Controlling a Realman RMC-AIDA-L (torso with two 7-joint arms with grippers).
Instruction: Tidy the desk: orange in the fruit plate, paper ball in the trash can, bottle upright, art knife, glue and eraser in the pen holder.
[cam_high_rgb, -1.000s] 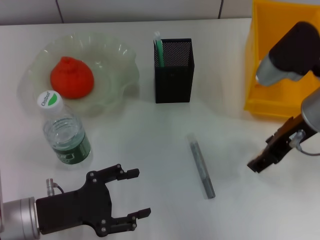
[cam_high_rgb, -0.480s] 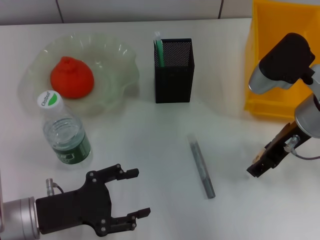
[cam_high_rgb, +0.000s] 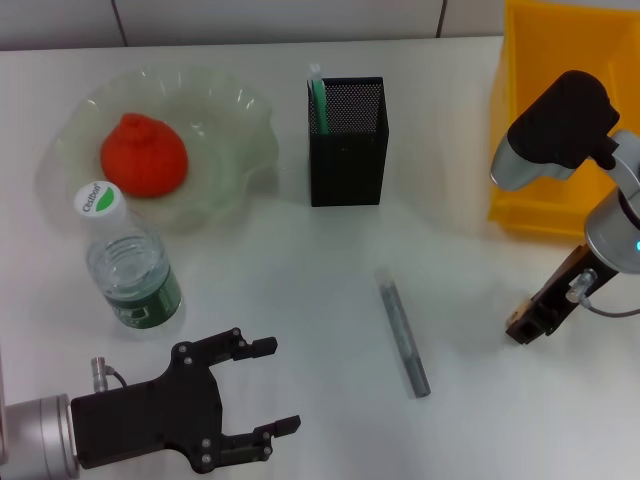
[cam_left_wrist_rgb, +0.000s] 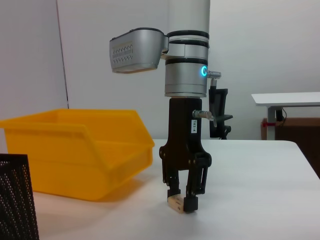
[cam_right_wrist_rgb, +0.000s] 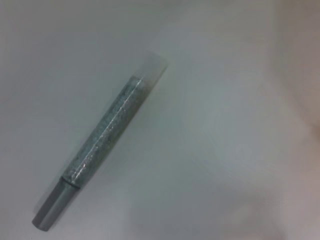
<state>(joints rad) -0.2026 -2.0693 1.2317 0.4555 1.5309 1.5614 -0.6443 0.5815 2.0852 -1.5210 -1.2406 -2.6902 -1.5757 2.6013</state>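
left wrist view: the eraser (cam_left_wrist_rgb: 176, 202) is between the right gripper's open fingers near the trash can (cam_left_wrist_rgb: 75, 150). light, stiff; best held across its flat sides. left gripper (cam_high_rgb: 262, 388) is spread open.

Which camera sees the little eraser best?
The left wrist view: the eraser shows side-on as a beige block between the right gripper's open fingers. The head view shows only a beige sliver at the gripper's tip. The right wrist view misses it.

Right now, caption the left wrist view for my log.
Right gripper closing on the eraser, just above the table beside the trash can.
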